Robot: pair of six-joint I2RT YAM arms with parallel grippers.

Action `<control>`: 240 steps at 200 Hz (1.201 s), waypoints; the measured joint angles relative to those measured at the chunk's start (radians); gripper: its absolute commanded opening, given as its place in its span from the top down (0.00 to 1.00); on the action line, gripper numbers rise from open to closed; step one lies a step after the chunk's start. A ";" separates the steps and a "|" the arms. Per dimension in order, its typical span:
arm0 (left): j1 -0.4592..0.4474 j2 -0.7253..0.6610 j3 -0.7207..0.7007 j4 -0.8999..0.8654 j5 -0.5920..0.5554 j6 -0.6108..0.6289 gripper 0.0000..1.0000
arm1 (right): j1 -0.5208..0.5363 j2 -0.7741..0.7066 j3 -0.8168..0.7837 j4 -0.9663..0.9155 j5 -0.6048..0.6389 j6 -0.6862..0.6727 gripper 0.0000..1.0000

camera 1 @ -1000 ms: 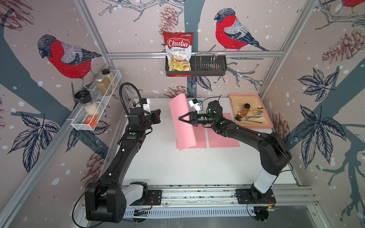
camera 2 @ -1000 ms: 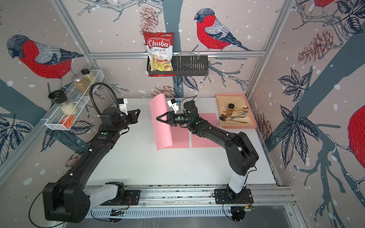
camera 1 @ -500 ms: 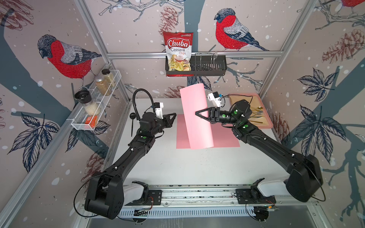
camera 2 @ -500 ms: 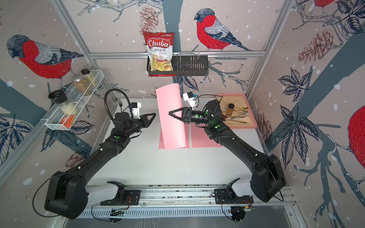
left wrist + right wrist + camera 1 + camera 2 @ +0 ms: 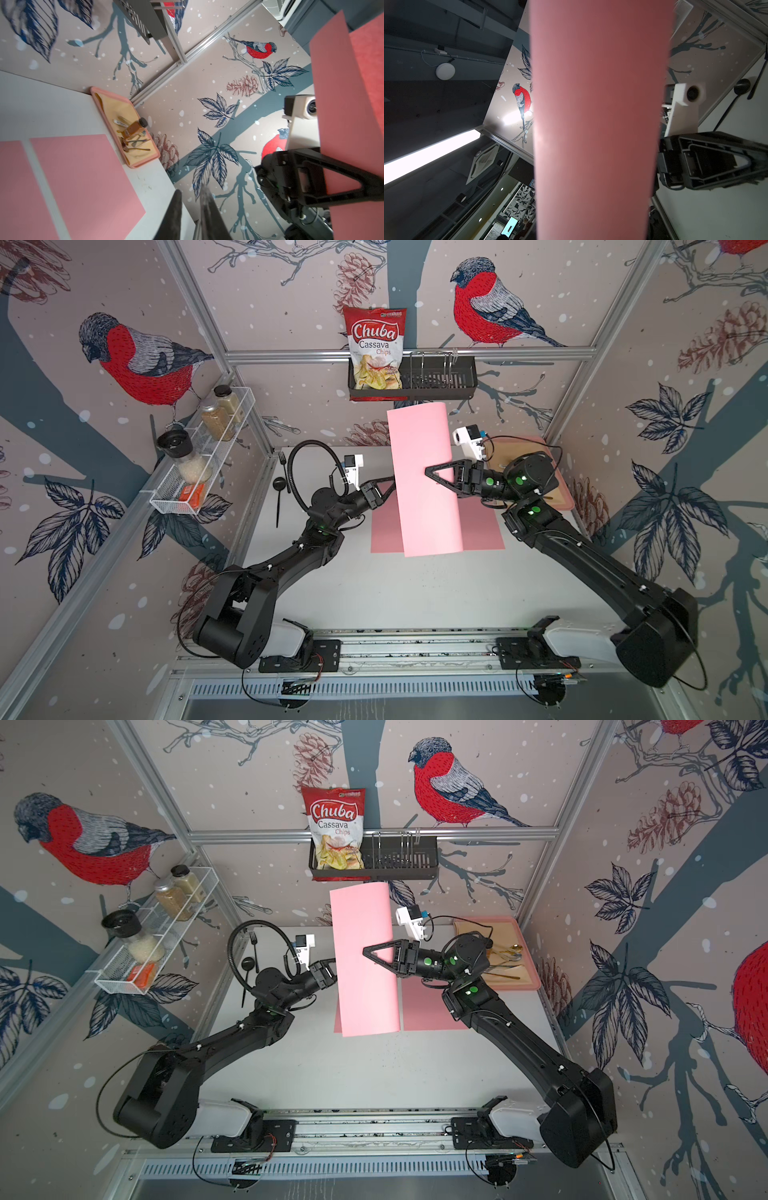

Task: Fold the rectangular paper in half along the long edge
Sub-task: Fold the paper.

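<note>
Paper (image 5: pixel 430 518) upright and gently curled over the tabletop (image 5: pixel 374 593), pinched from one long side in the partly open right gripper (image 5: pixel 430 473), above two pink sheets (image 5: pixel 482 526) lying flat. Unclear whether the lower edge clears them. Left gripper (image 5: pixel 390 484) just beside the opposite long edge, narrowly parted, holding nothing.

Likely trouble: with a single pinch point, risks swinging or slipping free. Could buckle if nudged by the left gripper rather than caught between its jaws. Could also brush the flat sheets on the way down, dragging them and skewing the fold.

Compared with a second ago: lifted higher and carried toward the right arm's side. Left gripper brought in close, no longer fully closed.
</note>
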 measured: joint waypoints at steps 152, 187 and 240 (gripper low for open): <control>-0.180 -0.044 0.095 -0.144 -0.029 0.011 0.91 | -0.055 -0.045 0.010 -0.292 0.096 -0.168 0.67; -0.190 -0.062 0.114 -0.186 -0.030 0.014 0.91 | -0.080 -0.053 0.019 -0.369 0.100 -0.227 0.67; -0.204 -0.072 0.168 -0.234 -0.027 0.022 0.87 | -0.116 -0.061 0.019 -0.460 0.104 -0.288 0.66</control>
